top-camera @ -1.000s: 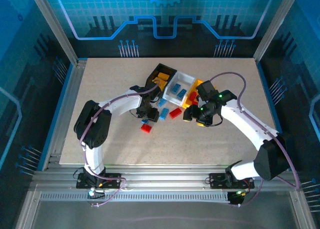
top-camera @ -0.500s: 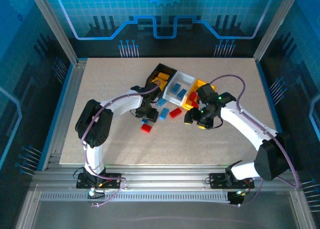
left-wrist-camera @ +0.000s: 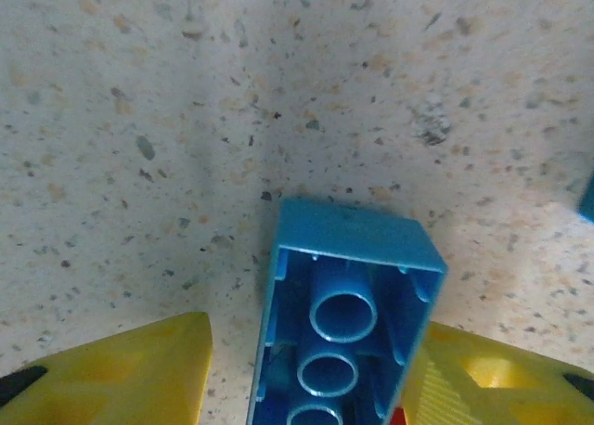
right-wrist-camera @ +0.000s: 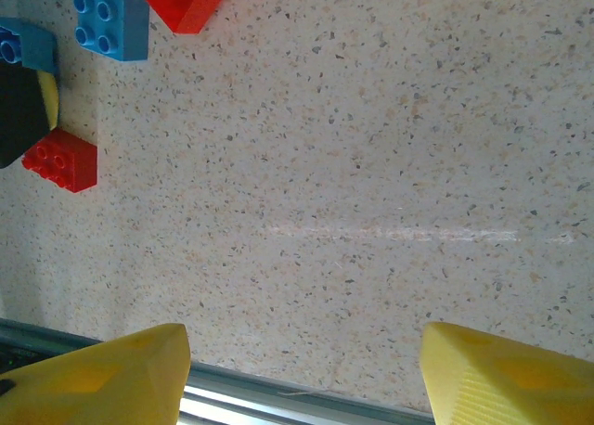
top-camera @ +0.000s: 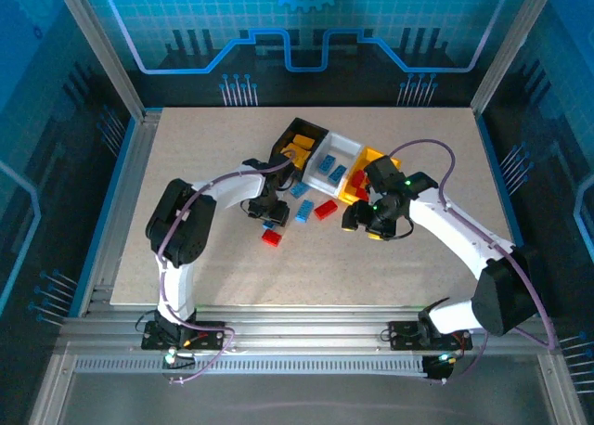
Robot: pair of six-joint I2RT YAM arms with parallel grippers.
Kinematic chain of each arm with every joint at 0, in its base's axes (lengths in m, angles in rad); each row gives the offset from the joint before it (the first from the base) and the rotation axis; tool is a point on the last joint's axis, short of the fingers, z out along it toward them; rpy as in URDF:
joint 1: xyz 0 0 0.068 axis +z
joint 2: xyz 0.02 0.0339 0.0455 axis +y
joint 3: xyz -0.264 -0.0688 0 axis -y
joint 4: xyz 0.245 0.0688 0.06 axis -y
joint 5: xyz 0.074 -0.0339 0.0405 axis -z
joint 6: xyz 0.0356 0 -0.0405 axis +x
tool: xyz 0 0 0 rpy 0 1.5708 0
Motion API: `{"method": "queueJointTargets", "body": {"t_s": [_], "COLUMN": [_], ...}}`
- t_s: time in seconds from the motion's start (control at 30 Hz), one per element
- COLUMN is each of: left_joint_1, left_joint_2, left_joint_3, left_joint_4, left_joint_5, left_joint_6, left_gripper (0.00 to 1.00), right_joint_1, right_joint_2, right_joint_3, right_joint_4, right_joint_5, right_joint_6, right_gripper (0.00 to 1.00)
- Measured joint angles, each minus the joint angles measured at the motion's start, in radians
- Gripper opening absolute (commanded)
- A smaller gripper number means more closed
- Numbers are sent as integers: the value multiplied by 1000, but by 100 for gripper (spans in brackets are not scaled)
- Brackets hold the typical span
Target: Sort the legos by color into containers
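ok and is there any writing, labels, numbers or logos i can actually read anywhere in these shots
No readable text anywhere.
back panel: gear and circuit-line artwork, no words.
blue lego, underside up: plain tubes, no marking.
Studs on the flat blue brick and the red brick: too small to tell if anything is embossed.
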Motion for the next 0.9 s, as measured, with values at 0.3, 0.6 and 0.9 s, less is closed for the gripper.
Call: {"method": "queueJointTargets", "body": {"t_s": [0.3,0.6,0.9], "left_joint_1": [7,95,134], "left_joint_2": [14,-12,-75], "left_joint_3": [15,29,163], "left_joint_4": [0,1,158], "left_joint_5": [9,154,460], "left_joint_6": [-1,-81,-400], "left_gripper": [30,31,31], "right_joint_1": [-7,-47,-99], "right_joint_2": [-2,-38,-41], "right_joint_3": [0,0,0], "right_joint_4": [-8,-10,-10], "right_joint_5": [0,-1,-27], "right_joint_6": [-6,-10,-30], "right_gripper": [68,68,68]}}
